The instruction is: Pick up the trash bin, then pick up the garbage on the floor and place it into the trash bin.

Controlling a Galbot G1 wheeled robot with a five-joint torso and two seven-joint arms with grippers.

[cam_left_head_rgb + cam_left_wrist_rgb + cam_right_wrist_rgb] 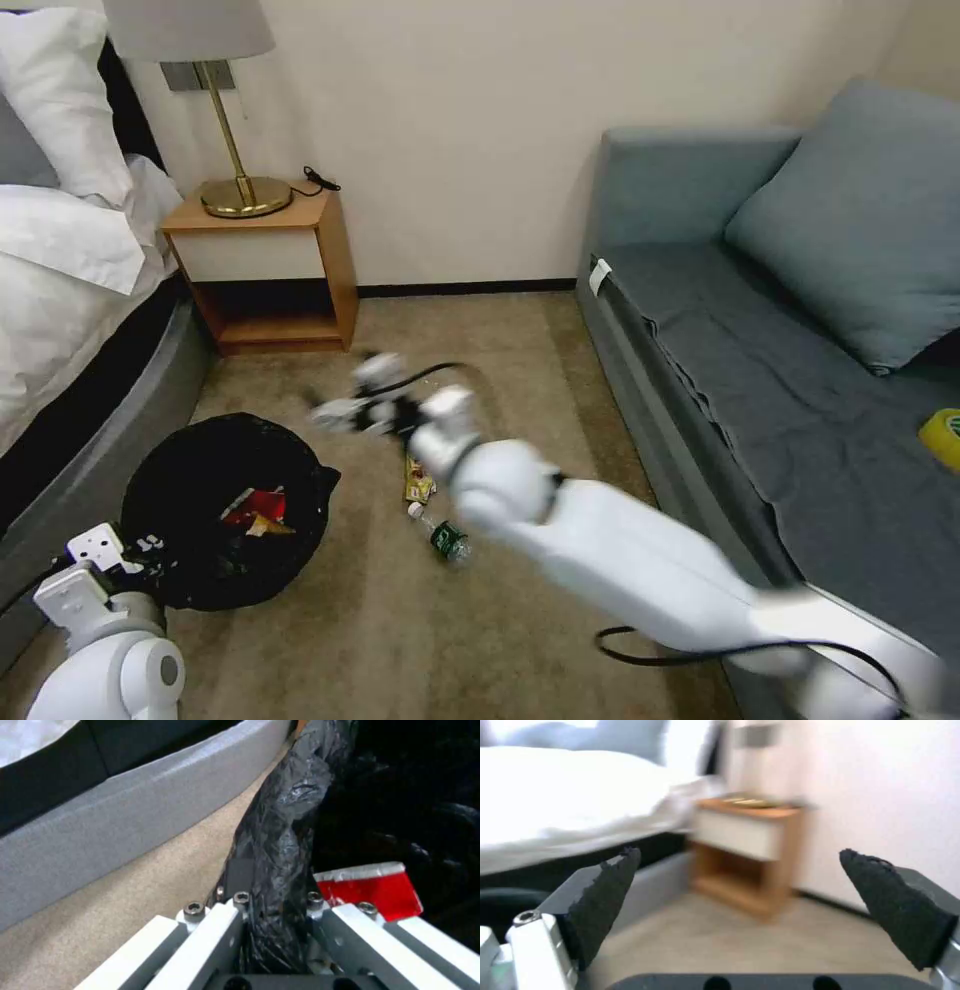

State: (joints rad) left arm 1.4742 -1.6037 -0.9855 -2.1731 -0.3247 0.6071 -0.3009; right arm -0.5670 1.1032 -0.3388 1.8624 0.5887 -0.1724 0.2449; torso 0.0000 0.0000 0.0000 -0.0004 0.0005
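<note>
Over carpet (380, 640), right gripper (740, 885) (fingers spread) reaches bedward.

Right end effector (740, 903) spread wide, empty, wooden nightstand (747, 851) beyond, white bed (570, 798) beside it

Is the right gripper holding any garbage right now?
No: in the right wrist view the right gripper is open, with bare carpet and the nightstand showing between its fingers.
</note>
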